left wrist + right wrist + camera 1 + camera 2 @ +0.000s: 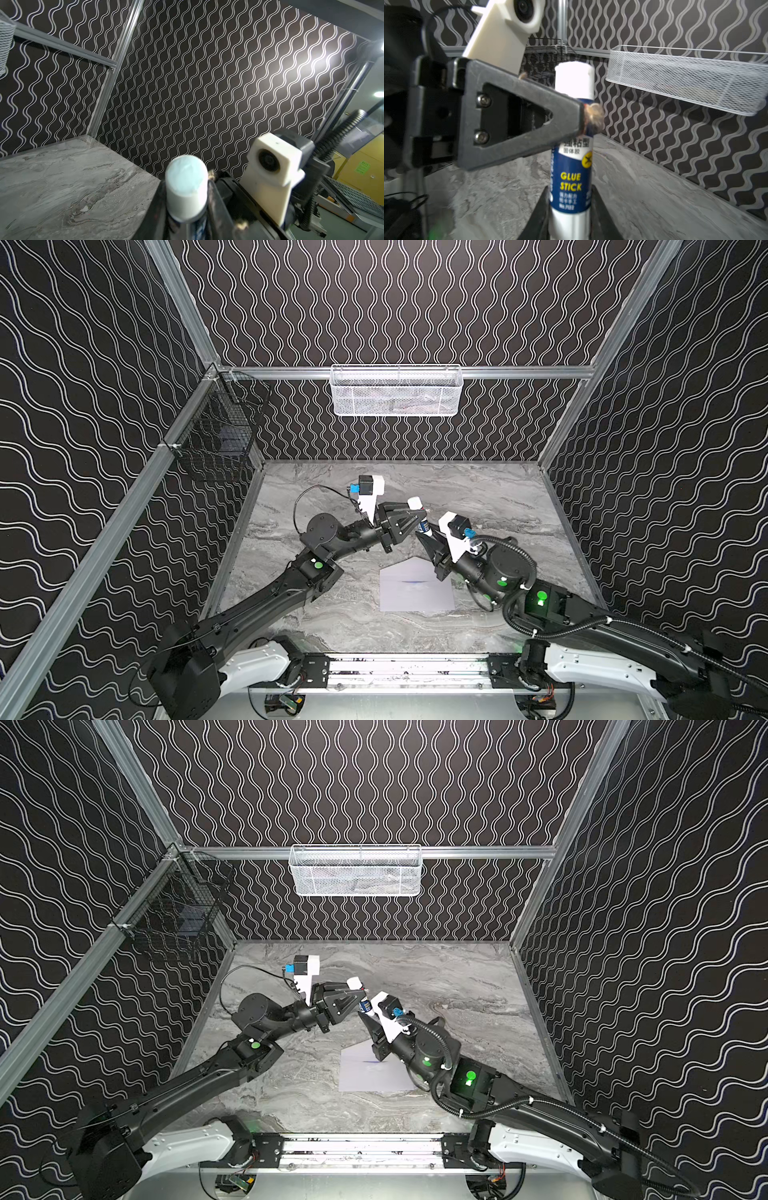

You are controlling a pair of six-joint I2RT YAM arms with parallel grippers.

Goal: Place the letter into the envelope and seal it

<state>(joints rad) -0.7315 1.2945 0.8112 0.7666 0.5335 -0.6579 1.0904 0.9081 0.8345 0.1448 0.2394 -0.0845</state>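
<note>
Together my left claw (419, 514) and right claw (570, 199) clamp the glue stick (572, 166), cap up; the envelope (415, 591) lies crosswise, flap pointing rearward.

The glue stick (572, 176) before me is white, its label navy with yellow lettering. The envelope (415, 589) is pale lavender.

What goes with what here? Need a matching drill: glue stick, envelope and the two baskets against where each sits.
Things:
1 glue stick
2 envelope
3 white basket
4 black basket

Places:
A hung at the back
B flat on the table
C hung at the left side
D gripped in mid-air

Pairs: 1-D, 2-B, 3-A, 4-C
</note>
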